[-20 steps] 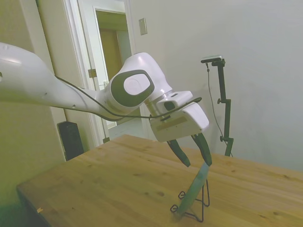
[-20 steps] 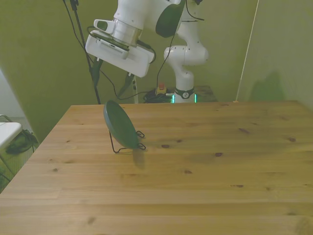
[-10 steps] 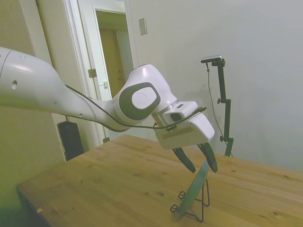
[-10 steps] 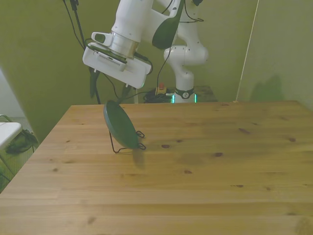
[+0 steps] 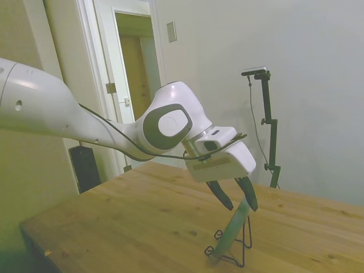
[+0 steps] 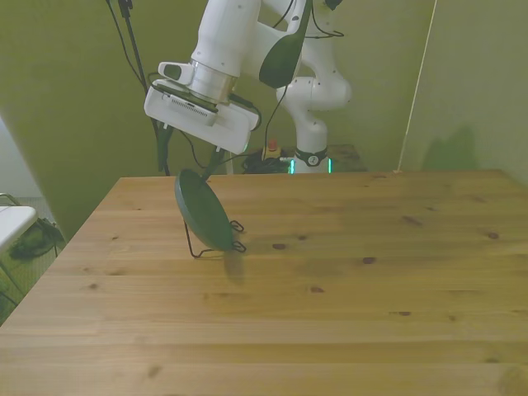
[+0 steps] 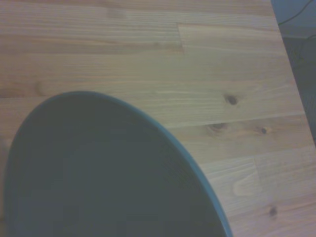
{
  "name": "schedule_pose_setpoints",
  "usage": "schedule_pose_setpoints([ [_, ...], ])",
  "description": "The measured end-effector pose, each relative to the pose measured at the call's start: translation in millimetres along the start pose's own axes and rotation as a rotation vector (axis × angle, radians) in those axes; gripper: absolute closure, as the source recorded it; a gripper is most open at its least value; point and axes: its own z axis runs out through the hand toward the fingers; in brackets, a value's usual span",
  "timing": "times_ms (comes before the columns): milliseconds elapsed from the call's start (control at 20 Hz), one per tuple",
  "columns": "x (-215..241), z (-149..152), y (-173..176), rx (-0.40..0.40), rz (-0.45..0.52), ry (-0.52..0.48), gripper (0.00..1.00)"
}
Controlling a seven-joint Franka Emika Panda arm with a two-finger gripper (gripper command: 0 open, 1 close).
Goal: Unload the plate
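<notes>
The teal plate leans nearly upright in a thin black wire stand on the wooden table. My gripper hangs just above the plate's top rim. It is open, with one dark finger on each side of the rim and neither touching it. In the front view the plate stands near the table's far left corner on the stand, and the gripper sits right over it. Up close in the wrist view, the plate's dark face fills much of the picture over the wood.
The table's edge on the front view's left runs some way from the stand. Bare wood stretches toward the front view's right and the near side. A doorway and a dark box stand beyond the table in the side view.
The gripper has come down toward the plate's top rim, staying open. The plate and stand have not moved.
</notes>
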Motion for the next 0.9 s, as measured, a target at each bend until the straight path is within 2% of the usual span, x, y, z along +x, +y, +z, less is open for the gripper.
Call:
schedule_pose_setpoints([
  [900, 1.3, 5.8, 0.1, -0.001, 0.008, -0.010, 1.00],
])
